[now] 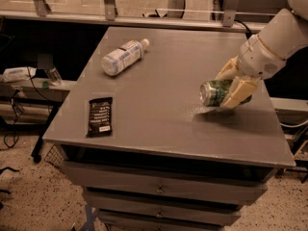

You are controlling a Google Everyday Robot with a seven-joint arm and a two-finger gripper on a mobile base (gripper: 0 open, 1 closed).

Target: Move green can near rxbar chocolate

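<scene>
In the camera view, the gripper [228, 90] is hanging over the right part of the grey table [159, 85], at the end of a white arm [269, 47] that is reaching in from the upper right corner. Its two cream fingers [242, 91] are pinching the green can [213, 93] from either side. One finger is sitting behind the can and the other is lying across its near side. The can is being held on its side, with a silver end facing left. It appears to be hanging a little above the tabletop, since a shadow is showing just beneath it.

The rxbar chocolate [100, 116] is lying flat near the front left corner of the table, long side running front to back, well apart from the can and with bare tabletop between them. A clear plastic bottle [122, 57] with a white label is lying on its side towards the back left, cap pointing up and right.

Drawers [159, 189] are showing under the tabletop, and a small bottle [54, 74] is standing on a low shelf to the left of the table
</scene>
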